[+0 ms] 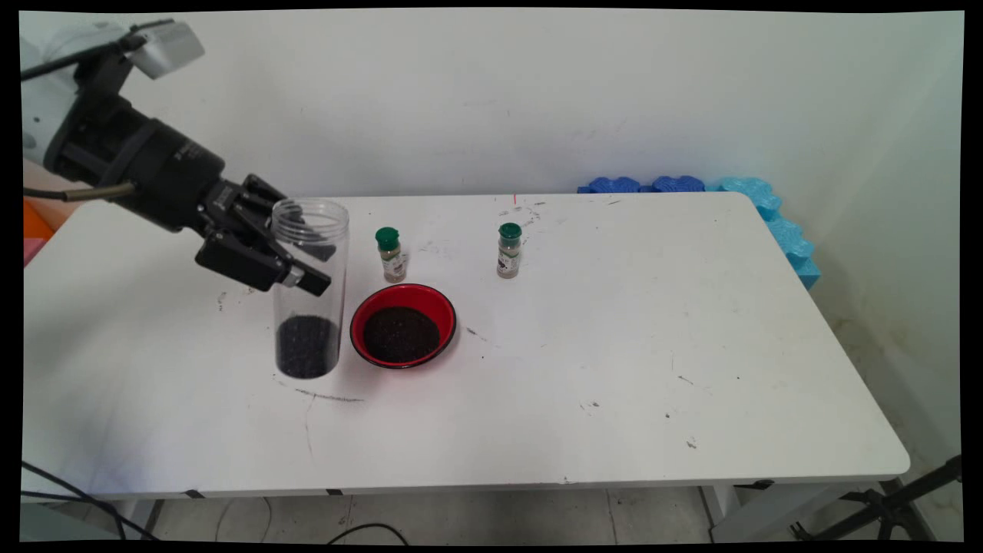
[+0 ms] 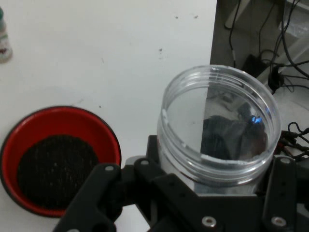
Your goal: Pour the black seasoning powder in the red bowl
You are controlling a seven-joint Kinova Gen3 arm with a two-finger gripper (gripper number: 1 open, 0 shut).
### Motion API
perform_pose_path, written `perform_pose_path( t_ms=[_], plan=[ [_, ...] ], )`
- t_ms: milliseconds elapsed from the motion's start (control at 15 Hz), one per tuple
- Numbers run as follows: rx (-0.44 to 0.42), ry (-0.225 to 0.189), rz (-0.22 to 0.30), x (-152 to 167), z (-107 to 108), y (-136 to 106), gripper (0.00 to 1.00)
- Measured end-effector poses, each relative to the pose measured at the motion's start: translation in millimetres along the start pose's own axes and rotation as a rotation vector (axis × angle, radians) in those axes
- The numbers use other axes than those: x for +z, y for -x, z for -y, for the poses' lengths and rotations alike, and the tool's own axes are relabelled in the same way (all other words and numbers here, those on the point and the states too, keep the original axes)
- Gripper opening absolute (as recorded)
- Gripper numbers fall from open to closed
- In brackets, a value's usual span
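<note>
The clear jar [image 2: 219, 130] hides the claw's [image 2: 217, 193] fingertips in the hand view; a spice bottle [image 2: 4, 41] is cut off at the left edge.

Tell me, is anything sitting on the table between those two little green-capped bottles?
No. In the main view, only bare white table separates the left bottle from the right bottle; the red bowl sits nearer the camera.

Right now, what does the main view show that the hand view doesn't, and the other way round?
Only the main view shows the second green-capped spice bottle, the blue foam past the table's far edge, and the dark grains low in the clear jar. Only the hand view looks down into the jar's open mouth, with cables on the floor past the table edge. Both show the gripper with its jaws either side of the jar, the red bowl of dark grains beside it, and the nearer spice bottle.
</note>
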Motion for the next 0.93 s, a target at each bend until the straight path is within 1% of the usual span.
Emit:
perform_pose_path(
  t_ms=[67,267,467,800,933],
  plan=[
    [-0.026,-0.002,0.01,1.6,3.1,3.0,0.0],
    [-0.114,0.004,0.012,6.3,9.5,9.2,0.0],
    [-0.23,0.03,0.016,16.6,15.2,16.9,0.0],
    [-0.385,0.056,0.027,31.7,22.0,27.0,0.0],
    [-0.478,0.066,0.024,40.4,27.0,31.6,0.0]
  ],
)
